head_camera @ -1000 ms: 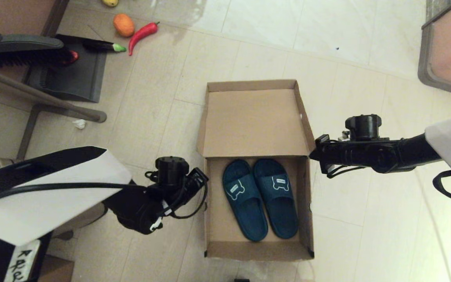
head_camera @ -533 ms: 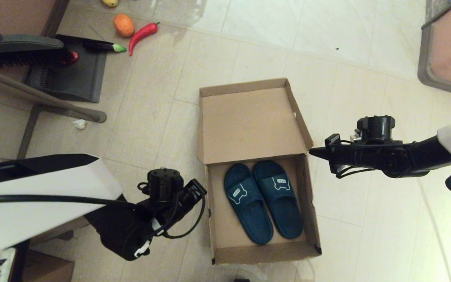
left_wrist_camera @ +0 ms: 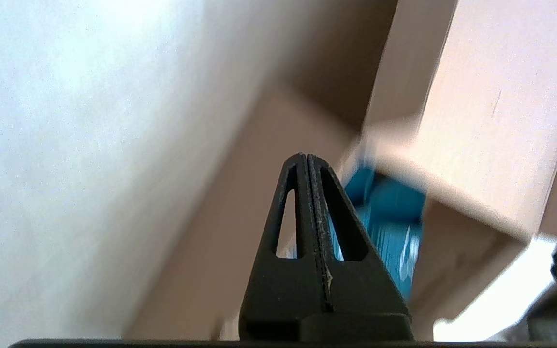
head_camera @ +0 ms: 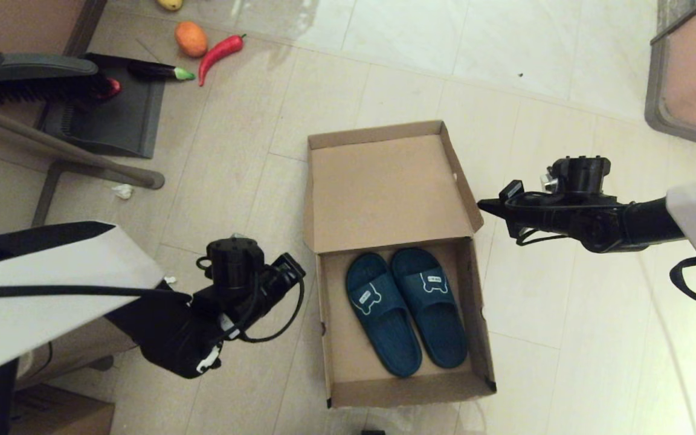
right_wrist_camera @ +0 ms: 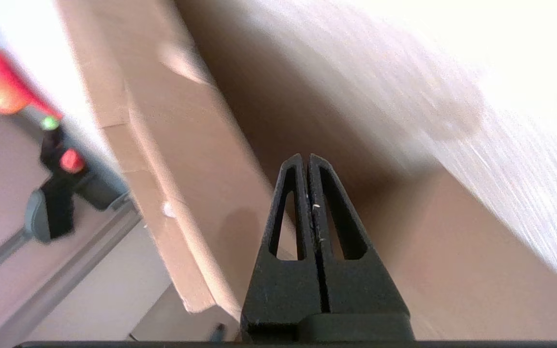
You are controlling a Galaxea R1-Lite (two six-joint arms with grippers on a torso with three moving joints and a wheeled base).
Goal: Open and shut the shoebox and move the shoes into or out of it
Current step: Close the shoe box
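Observation:
The brown cardboard shoebox (head_camera: 408, 389) stands open on the floor, its hinged lid (head_camera: 384, 187) tilted back on the far side. The two dark teal shoes (head_camera: 405, 311) lie side by side inside, toes away from me, and show blurred in the left wrist view as the shoes (left_wrist_camera: 387, 217). My left gripper (head_camera: 296, 273) (left_wrist_camera: 306, 157) is shut and empty, just outside the box's left wall. My right gripper (head_camera: 482, 207) (right_wrist_camera: 306, 157) is shut and empty, its tip beside the lid's right side flap (right_wrist_camera: 162, 145).
A broom and dustpan (head_camera: 100, 115) sit at the back left with a slanted metal bar (head_camera: 58, 145) in front. An orange (head_camera: 191, 38), a red chili (head_camera: 221, 51) and an eggplant (head_camera: 157, 71) lie nearby. A paper scrap (head_camera: 122, 191) is on the tiles. Furniture (head_camera: 692, 78) stands at the back right.
The lid and the box have turned slightly. My left arm has drawn back to the left. My right gripper has moved toward the far side along the lid's right edge.

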